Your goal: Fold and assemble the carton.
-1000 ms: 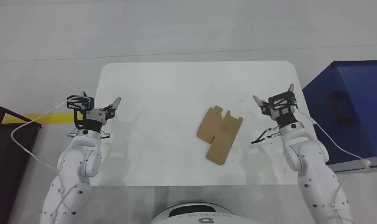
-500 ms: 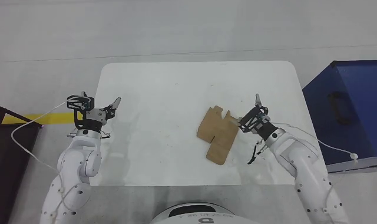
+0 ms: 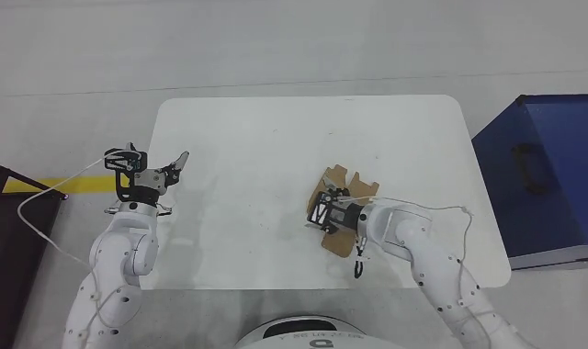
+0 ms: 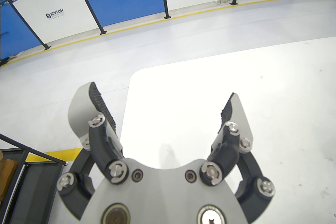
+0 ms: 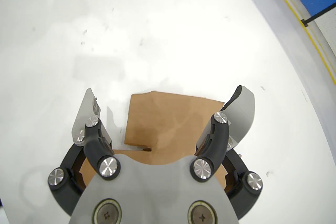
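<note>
While the right claw gapes wide (empty), the flat carton lies beneath it

left arm: at 9 o'clock, forearm running toward 12 o'clock.
left gripper: fingers spread wide, pointing to 12 o'clock.
right arm: elbow bent, coming in from 5 o'clock.
right gripper: near centre, low, pointing to 9 o'clock, fingers spread.
</note>
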